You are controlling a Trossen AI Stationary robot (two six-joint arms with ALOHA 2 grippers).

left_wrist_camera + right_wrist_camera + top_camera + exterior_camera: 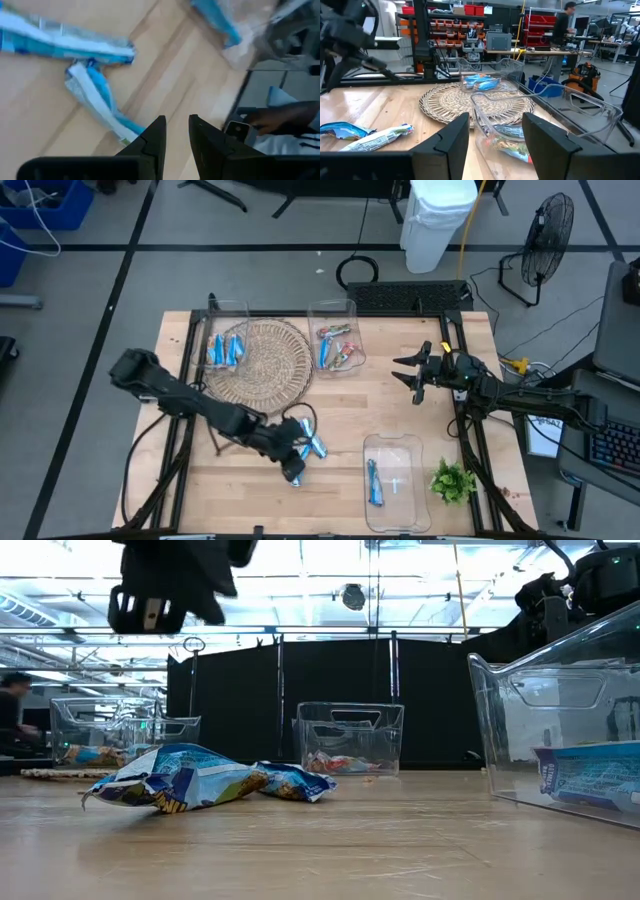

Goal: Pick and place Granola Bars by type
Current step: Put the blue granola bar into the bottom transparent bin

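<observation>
Two blue-and-white granola bars (pixel 312 444) lie loose on the table's near middle; in the low view they (pixel 185 780) lie flat side by side. My left gripper (pixel 292 464) hangs well above them, its fingers (pixel 156 135) a narrow gap apart and holding nothing; one bar (pixel 100 100) lies ahead of the tips. My right gripper (pixel 415 375) waits open over the right side of the table, empty (pixel 495 122). More blue bars sit in the far-left bin (pixel 225 345), blue and reddish ones in the far-middle bin (pixel 338 348), and one blue bar in the near bin (pixel 376 482).
A round wicker mat (pixel 262 360) lies between the two far bins. A green leafy sprig (pixel 452 480) sits by the near-right edge beside the near bin's rim (pixel 392 442). Bare wood shows in the table's middle. People show in the room beyond.
</observation>
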